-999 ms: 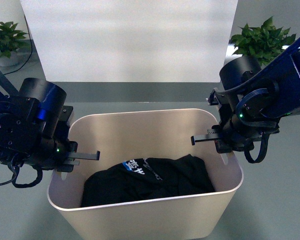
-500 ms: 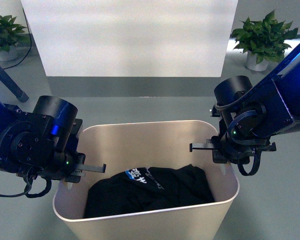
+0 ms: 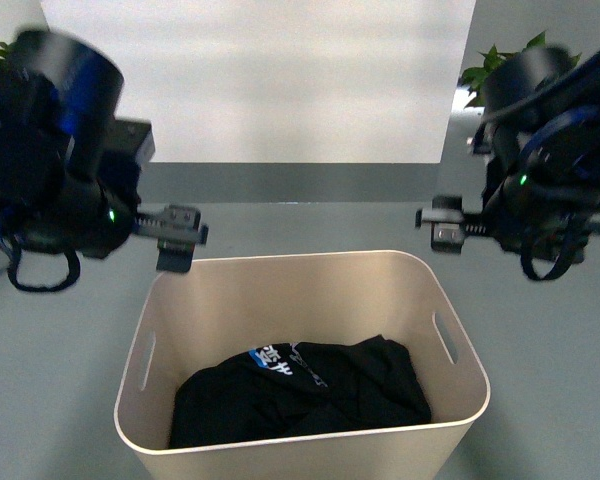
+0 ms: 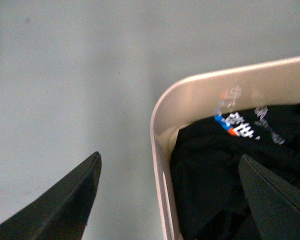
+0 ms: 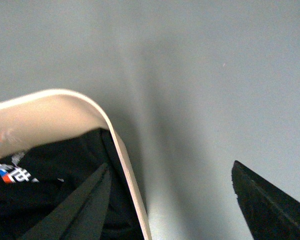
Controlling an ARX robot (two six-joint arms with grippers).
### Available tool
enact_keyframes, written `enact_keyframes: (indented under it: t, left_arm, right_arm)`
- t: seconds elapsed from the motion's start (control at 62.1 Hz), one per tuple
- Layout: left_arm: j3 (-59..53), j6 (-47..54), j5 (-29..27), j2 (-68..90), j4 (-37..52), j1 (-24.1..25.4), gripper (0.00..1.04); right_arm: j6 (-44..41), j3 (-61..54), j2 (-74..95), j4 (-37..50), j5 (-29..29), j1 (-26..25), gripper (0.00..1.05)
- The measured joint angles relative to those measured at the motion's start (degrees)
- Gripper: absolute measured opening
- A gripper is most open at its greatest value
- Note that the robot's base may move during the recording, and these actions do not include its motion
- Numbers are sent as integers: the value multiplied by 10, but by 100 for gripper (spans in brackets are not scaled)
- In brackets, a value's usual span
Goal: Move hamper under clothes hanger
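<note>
Grey floor [image 3: 280,225] carrying the beige hamper [image 3: 310,290], which stands near and centred and holds a black garment [image 3: 300,395] with white and blue lettering. A potted plant [image 3: 500,70] stands on the floor at far right, beside the white wall panel [image 3: 260,80].

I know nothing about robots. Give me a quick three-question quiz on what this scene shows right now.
1. True or false: the left tool is gripping the hamper.
2. What lies inside the hamper? A) a black garment B) white towels C) nothing
3. Fill in: each short side of the hamper has a slot ____.

Key:
1. False. Both the left tool and the right tool hang above the rim, open and holding nothing.
2. A, the black garment with printed lettering.
3. Handle.
</note>
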Motion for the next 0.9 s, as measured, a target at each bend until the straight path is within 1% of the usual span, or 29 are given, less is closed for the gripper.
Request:
enact_keyframes:
  t: [0.048,0.081,0.113,0.145,0.209,0.258,0.306,0.338,0.371,0.419,0.435,0.5,0.548,0.612,0.645,0.693,0.709,0.741,0.757,0.806,0.838,0.902]
  left_arm:
    - [5,0,-2,-31,-14,-2,95]
    - [9,4,-6,-60,-26,-3,100]
    - [13,6,-7,-90,-33,-5,98]
    - [16,8,-6,-113,-39,-6,98]
    - [17,12,-5,-144,-39,-8,98]
    - [14,23,-7,-190,-16,-12,98]
    - [-5,40,-27,-240,35,-19,98]
    - [-33,61,-47,-276,89,-26,98]
    - [-73,77,-50,-315,156,-36,98]
    - [-107,83,-42,-346,203,-44,98]
    - [-133,83,-33,-369,235,-50,98]
    - [-187,76,-14,-416,288,-65,98]
    - [-263,67,7,-480,342,-89,98]
    - [-329,59,19,-536,370,-107,98]
    - [-347,58,21,-550,373,-112,98]
    - [-359,43,-14,-579,333,-121,93]
    - [-359,39,-32,-589,301,-122,90]
    - [-362,33,-48,-600,271,-119,86]
    - [-368,27,-66,-609,245,-113,83]
    - [-383,19,-73,-622,218,-102,77]
    - [-407,13,-74,-635,207,-86,70]
    - [-447,8,-44,-661,205,-67,56]
  right_arm:
    - [-4,1,-31,-10,5,-2,83]
    - [-11,2,-61,-19,13,-2,90]
    - [-18,5,-90,-26,16,-2,97]
    - [-23,7,-110,-29,19,-2,99]
    - [-36,9,-137,-29,29,1,97]
    - [-62,7,-175,-11,57,7,97]
    - [-95,-13,-215,43,95,17,97]
    - [-113,-42,-246,104,120,25,97]
    - [-124,-80,-279,176,131,34,97]
    - [-129,-115,-306,235,135,42,97]
    - [-136,-139,-325,274,143,50,97]
    - [-152,-189,-360,353,165,68,97]
    - [-173,-256,-402,447,184,96,97]
    - [-183,-302,-427,510,184,115,97]
    - [-187,-310,-432,523,180,120,97]
    - [-180,-316,-448,485,132,119,91]
    - [-177,-321,-459,455,101,115,88]
    - [-175,-330,-469,429,76,110,85]
    - [-173,-344,-480,409,59,104,81]
    - [-171,-370,-496,396,40,95,76]
    - [-168,-404,-514,397,25,81,69]
    - [-164,-461,-546,411,9,54,55]
